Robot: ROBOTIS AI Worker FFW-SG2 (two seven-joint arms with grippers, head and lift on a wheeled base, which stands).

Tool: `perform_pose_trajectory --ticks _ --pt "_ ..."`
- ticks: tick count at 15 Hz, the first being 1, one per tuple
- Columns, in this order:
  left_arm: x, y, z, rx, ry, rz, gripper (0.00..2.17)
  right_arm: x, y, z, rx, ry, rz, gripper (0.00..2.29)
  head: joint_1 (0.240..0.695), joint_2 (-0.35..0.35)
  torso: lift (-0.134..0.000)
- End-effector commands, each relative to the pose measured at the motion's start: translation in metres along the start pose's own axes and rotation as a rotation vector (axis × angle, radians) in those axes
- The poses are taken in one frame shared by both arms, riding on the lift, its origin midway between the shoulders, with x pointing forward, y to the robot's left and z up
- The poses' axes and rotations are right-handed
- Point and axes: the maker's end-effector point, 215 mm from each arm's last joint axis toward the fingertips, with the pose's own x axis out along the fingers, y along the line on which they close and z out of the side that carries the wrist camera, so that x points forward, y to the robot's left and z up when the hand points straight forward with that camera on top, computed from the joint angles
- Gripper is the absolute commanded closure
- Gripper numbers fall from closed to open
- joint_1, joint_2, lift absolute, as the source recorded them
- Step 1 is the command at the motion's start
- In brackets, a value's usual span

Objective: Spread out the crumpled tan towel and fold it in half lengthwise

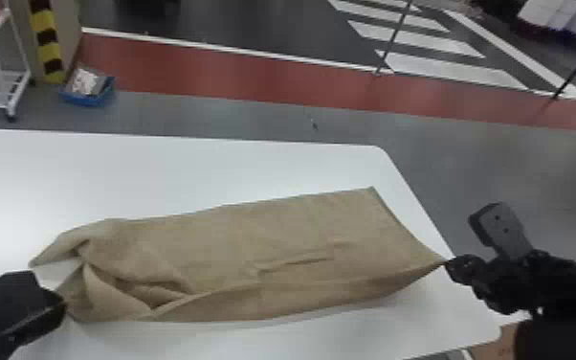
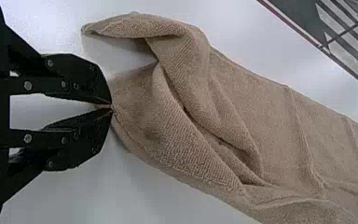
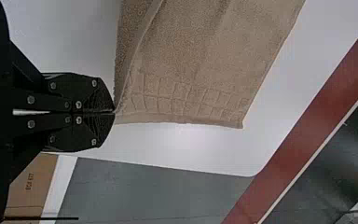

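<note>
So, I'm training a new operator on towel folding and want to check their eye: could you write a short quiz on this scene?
1. True or false: the left claw is still closing and the right claw is shut on the towel.

2. Multiple choice: in the head view, which end of the towel is more rumpled?
A) The right end
B) The left end
C) Neither, both lie equally smooth

3. Fill in the blank: beneath the towel is a white ____.

Key: 1. True; 2. B; 3. table.
</note>
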Motion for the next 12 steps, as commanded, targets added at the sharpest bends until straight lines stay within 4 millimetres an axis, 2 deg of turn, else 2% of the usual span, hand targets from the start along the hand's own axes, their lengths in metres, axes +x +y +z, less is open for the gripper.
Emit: perform_pose_trajectory --ticks 1,2,4,5,7,9,12 --pt "0.000 0.006 -0.011 -0.041 0.037 0.019 1.33 -0.001 0.000 -0.001 0.003 0.001 -0.001 1.17 0.695 -0.350 -0.123" --pt "-0.003 0.013 -0.022 -0.086 0.065 0.043 1.43 -0.003 -0.001 -0.001 0.003 0.000 -0.004 1.17 0.695 -0.350 -0.123" --pt "-0.024 0.044 -0.017 -0.121 0.037 0.126 1.43 -0.003 0.000 -0.002 0.004 0.000 -0.003 1.17 0.695 -0.350 -0.123" --pt "-0.040 0.061 -0.011 -0.146 0.006 0.169 1.43 -0.004 0.000 -0.001 0.003 -0.002 -0.003 1.17 0.695 -0.350 -0.123" --pt "-0.067 0.082 -0.006 -0.163 -0.026 0.227 1.43 -0.006 0.001 0.001 0.001 -0.008 -0.004 1.17 0.695 -0.350 -0.123" --pt "-0.081 0.088 -0.007 -0.173 -0.036 0.242 1.43 -0.009 0.003 0.003 -0.002 -0.015 0.000 1.17 0.695 -0.348 -0.123" --pt "-0.088 0.090 -0.003 -0.180 -0.050 0.250 1.43 -0.021 0.003 0.028 0.015 -0.087 0.003 1.17 0.695 -0.327 -0.123"
